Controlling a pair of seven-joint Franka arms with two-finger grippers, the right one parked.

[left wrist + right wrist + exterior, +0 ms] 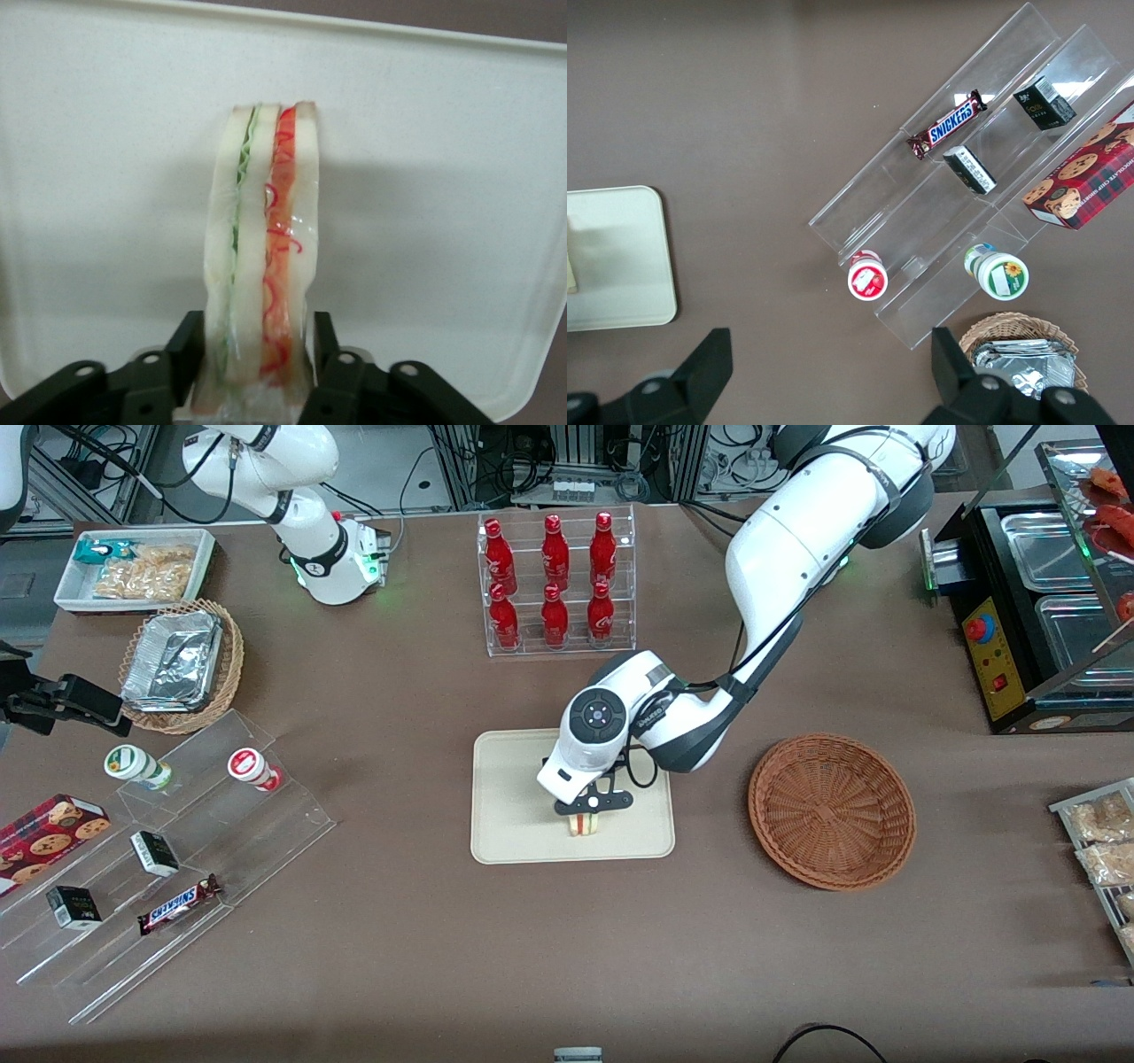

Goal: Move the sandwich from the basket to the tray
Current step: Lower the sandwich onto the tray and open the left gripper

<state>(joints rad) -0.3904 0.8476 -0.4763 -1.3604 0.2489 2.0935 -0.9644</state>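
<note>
I see my gripper (586, 815) over the tray (505, 815), closed on the sandwich (585, 825) standing on edge on it, basket (831, 811) beside the tray toward the working arm's end, bottle rack (558, 583) farther from the front camera.

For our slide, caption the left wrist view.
Gripper shut on the sandwich, held upright over the cream tray.

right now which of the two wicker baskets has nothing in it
The reddish-brown basket beside the tray, where the gripper holds the sandwich; the lighter basket holds foil containers.
</note>
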